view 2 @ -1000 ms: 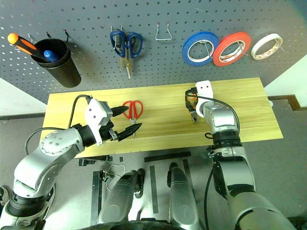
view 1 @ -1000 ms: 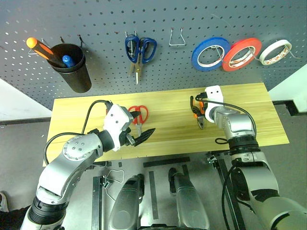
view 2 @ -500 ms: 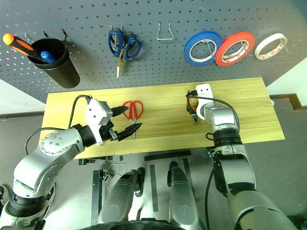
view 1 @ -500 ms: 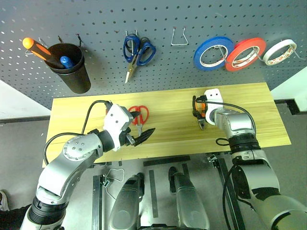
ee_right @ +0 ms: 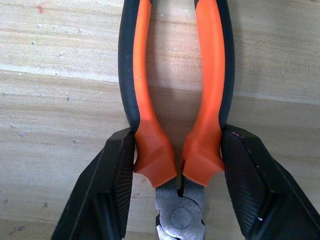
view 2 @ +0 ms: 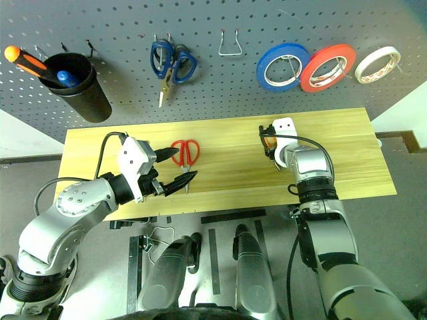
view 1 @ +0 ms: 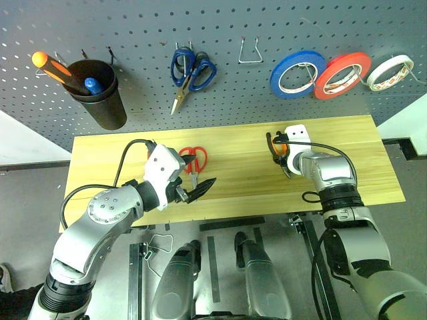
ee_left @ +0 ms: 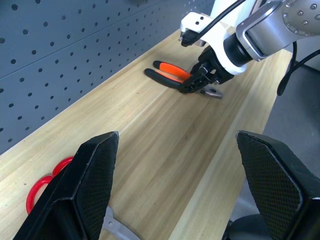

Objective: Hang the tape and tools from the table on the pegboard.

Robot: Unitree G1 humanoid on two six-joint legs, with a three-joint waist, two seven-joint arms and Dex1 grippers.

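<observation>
The right pincer (ee_right: 177,170) had its two black fingers pressed against the orange-and-black handles of the pliers (ee_right: 175,100), gripping them near the pivot while they lay flat on the desk (view 1: 360,160), toward its right part. The left pincer (view 1: 197,175) hung with its fingers spread wide and nothing between them, just beside the red-handled scissors (view 1: 193,160) lying on the desk. On the pegboard (view 1: 133,27) above, the red tape roll (view 1: 341,75) hung between a blue roll (view 1: 297,73) and a white roll (view 1: 390,71).
</observation>
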